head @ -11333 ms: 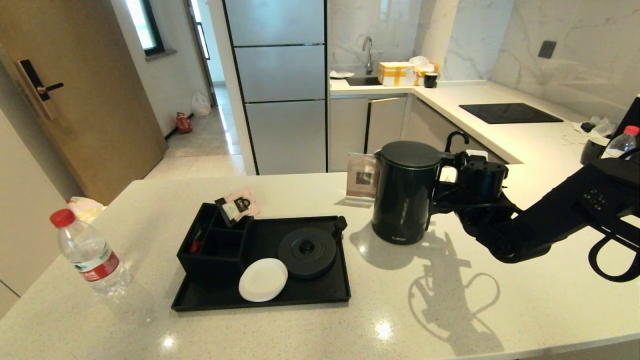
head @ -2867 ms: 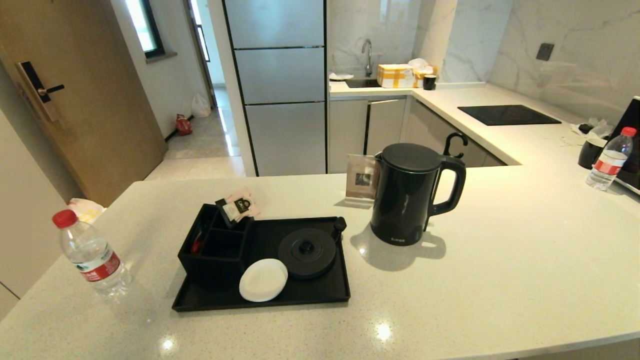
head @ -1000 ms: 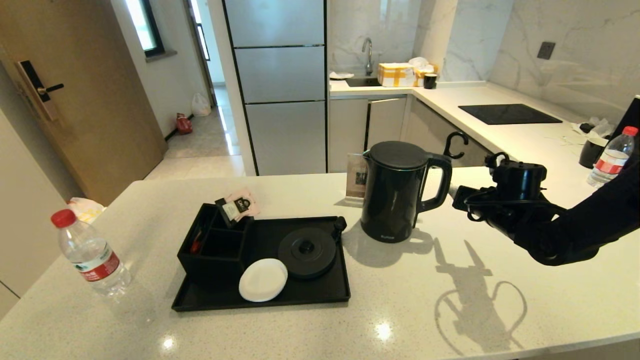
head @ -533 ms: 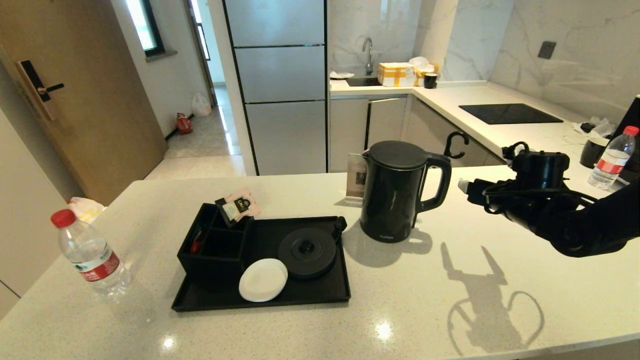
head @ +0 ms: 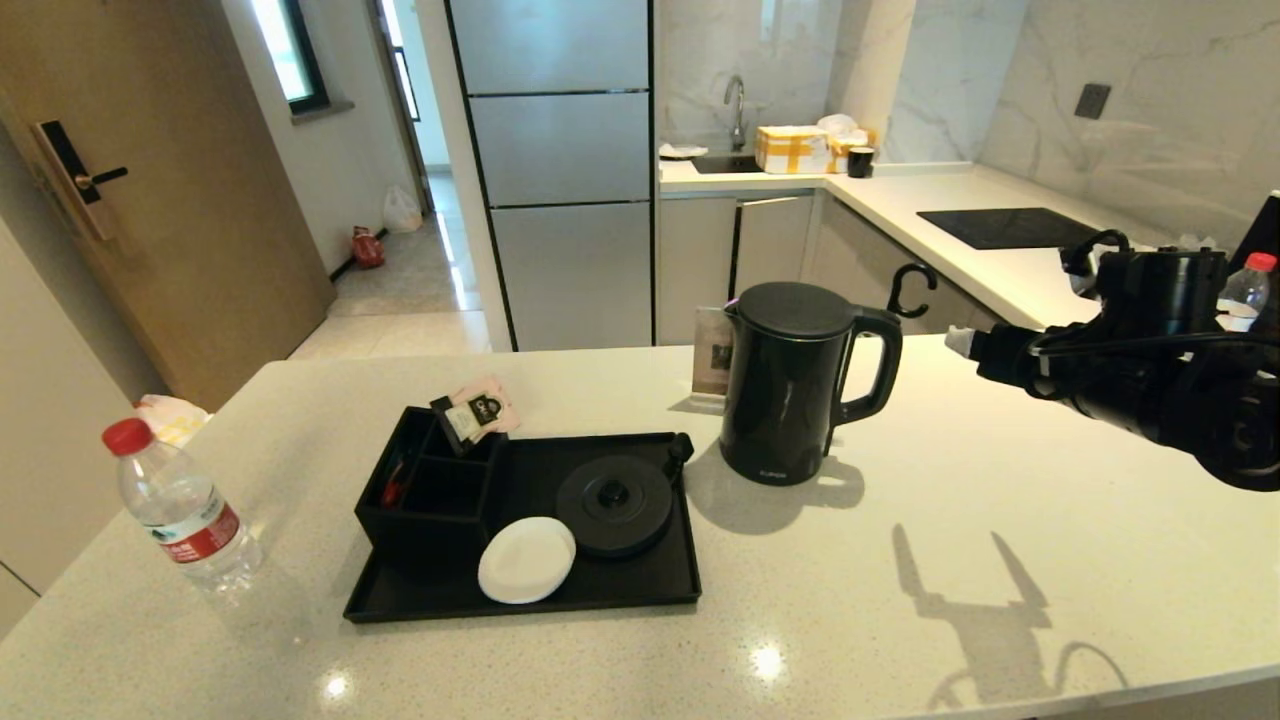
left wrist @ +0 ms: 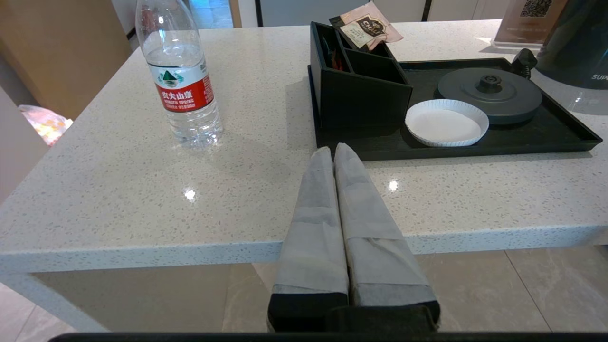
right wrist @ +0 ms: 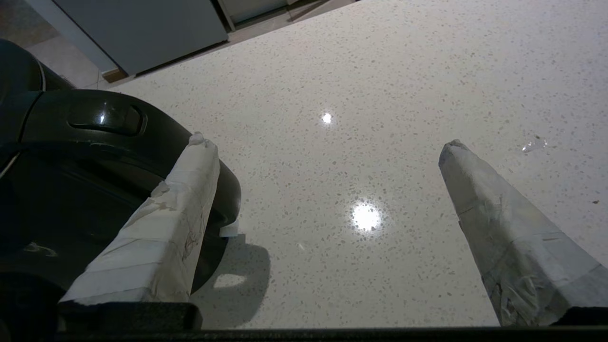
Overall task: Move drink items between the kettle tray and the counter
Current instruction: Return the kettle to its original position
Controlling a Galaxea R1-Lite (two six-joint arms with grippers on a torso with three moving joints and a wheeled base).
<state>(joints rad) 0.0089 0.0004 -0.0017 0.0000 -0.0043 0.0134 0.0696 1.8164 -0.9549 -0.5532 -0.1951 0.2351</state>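
The black kettle (head: 790, 380) stands upright on the counter (head: 900, 600), just right of the kettle tray (head: 660, 592), off its round base (head: 613, 503). My right gripper (head: 962, 343) hovers to the right of the kettle's handle, clear of it, open and empty. In the right wrist view the right gripper (right wrist: 325, 142) has bare counter between its fingers and the kettle (right wrist: 95, 156) beside one finger. A water bottle (head: 180, 505) stands on the counter left of the tray. My left gripper (left wrist: 334, 149) is shut and parked at the counter's front edge, facing the water bottle (left wrist: 183, 85) and tray (left wrist: 546, 137).
On the tray sit a compartmented box (head: 425, 490) with sachets (head: 475, 410) and a white coaster (head: 525, 558). A small card stand (head: 712, 365) is behind the kettle. A second bottle (head: 1245, 290) and a dark cup stand at the far right, behind my right arm, near the hob (head: 1005, 225).
My right gripper has drawn back to the right and upward, away from the kettle's handle, and its fingers have spread wider. The kettle has moved a little to the left, toward the tray; the tray and bottle have stayed put.
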